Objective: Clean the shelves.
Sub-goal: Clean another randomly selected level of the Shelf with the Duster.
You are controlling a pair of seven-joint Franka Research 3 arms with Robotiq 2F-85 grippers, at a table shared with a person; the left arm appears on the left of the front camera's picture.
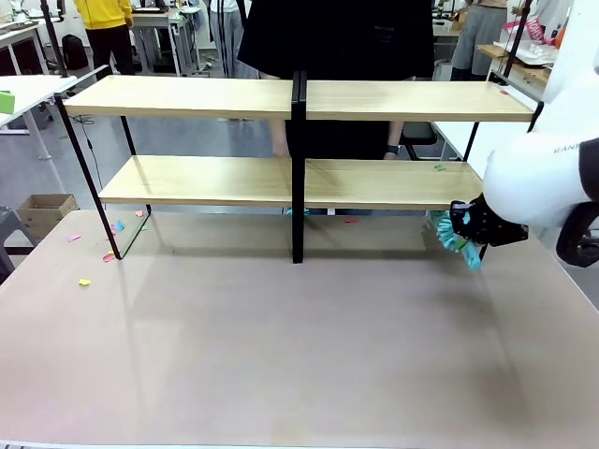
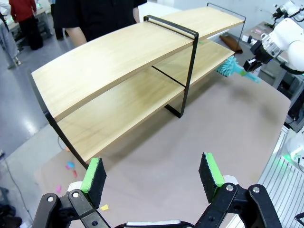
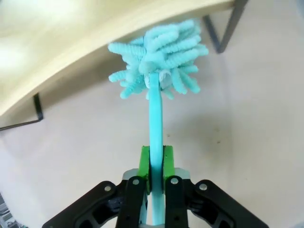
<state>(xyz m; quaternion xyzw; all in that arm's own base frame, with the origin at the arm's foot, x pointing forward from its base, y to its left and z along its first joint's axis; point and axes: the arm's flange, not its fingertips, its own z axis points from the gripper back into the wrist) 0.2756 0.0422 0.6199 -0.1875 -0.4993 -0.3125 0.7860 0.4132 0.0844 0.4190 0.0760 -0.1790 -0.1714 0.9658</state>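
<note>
– While the right gripper (image 3: 155,159) is clamped on that teal duster (image 3: 156,57), which way do the shelves (image 1: 187,96) lie from its fingers?

– Straight ahead along them. In the right wrist view the green pads are pinched narrow on the handle, which runs up the middle of the frame. The fluffy head sits at the far end, against the front edge of a light board at the top of the frame.

– Is the head touching the wood?

– It looks so, but I cannot tell whether it presses or only sits just beside the edge. In the front view the head hangs at the right of the frame, low, by the right end of the lower board and close over the table (image 1: 281,355).

– And how do the shelves run?

– They stand across the far half of the table, with the long axis running from the left of the frame to the right. The black post is in the middle, and a person stands behind it.

– What about the left gripper (image 2: 152,173)?

– Its fingers are spread wide with nothing between them. It hovers over the table, well apart from the rack and looking at its other end.

– So the right arm is the nearer one?

– By far. My guess is that the head must first rise onto the top of the board. The sweep would then follow the long axis towards the post.
</note>
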